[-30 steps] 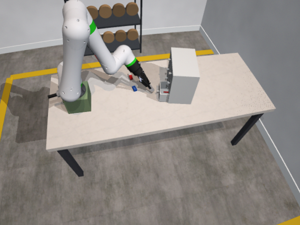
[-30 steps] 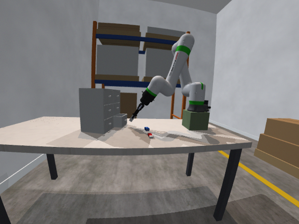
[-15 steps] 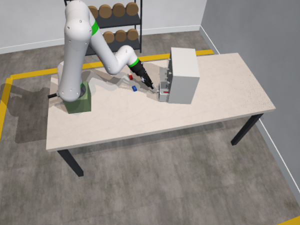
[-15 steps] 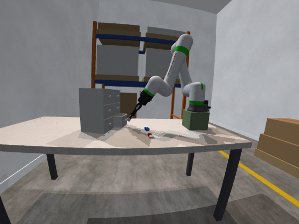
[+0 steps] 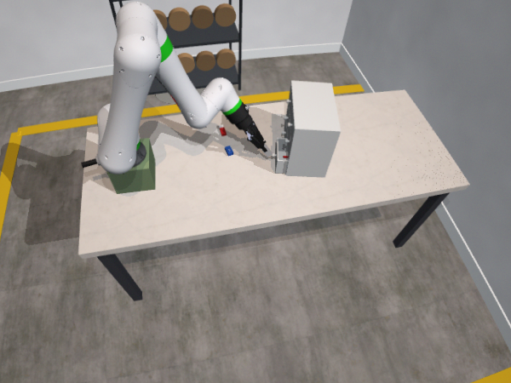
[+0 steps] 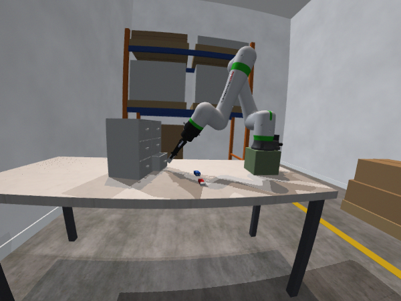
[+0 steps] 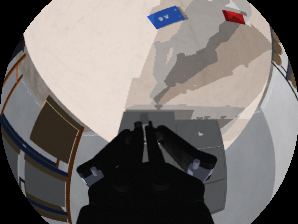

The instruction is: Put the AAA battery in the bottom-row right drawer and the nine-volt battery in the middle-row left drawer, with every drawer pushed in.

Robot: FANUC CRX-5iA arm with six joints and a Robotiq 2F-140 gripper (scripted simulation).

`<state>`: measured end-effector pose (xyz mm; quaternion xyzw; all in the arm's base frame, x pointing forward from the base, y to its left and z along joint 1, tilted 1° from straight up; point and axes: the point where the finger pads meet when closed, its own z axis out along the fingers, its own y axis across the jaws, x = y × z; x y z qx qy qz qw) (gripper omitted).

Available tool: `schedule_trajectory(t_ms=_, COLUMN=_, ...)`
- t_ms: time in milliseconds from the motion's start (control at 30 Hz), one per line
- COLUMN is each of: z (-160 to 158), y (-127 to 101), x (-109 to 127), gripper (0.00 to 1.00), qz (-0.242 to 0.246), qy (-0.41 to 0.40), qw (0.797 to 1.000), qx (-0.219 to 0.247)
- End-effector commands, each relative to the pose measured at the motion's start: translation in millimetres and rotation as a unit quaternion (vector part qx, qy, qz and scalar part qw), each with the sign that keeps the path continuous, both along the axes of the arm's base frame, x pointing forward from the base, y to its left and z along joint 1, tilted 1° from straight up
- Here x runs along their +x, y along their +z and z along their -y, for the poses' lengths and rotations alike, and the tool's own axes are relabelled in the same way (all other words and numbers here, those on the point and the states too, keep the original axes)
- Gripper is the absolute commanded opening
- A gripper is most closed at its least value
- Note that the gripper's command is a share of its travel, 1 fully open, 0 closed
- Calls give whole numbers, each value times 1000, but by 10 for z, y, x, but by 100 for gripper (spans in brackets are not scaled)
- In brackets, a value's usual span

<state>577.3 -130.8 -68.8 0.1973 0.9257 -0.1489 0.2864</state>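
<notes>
The grey chest point(image 5: 312, 151) point(image 6: 123, 147) stands upright, its drawer fronts facing the arm's base. Its bottom-row right drawer point(image 5: 279, 166) point(image 6: 160, 162) sticks partly out; the other drawers look in. A small red piece, seemingly the AAA battery point(image 5: 285, 157), lies in that open drawer. The blue nine-volt battery point(image 5: 229, 151) point(image 6: 197, 172) point(image 7: 166, 18) lies on the table between chest and base. My gripper point(image 5: 265, 149) point(image 6: 170, 160) point(image 7: 144, 119) is shut and empty, tilted down, its tips right by the open drawer's front. Whether they touch it I cannot tell.
A small red and white object point(image 5: 222, 131) point(image 6: 201, 181) point(image 7: 233, 17) lies on the table near the nine-volt battery. The arm stands on a green block point(image 5: 135, 179) point(image 6: 262, 162) at one end of the table point(image 5: 192, 213) point(image 6: 83, 192).
</notes>
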Motion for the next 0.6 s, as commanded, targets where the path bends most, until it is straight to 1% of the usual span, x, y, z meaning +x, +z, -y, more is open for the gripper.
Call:
schedule_trajectory(t_ms=0, z=25, y=-5, x=51, gripper=0, qz=135, qy=30, qw=990, qx=20)
schedule_trajectory(t_ms=567, z=127, y=-2, x=276, gripper=0, qz=140, qy=32, qw=989, qx=21)
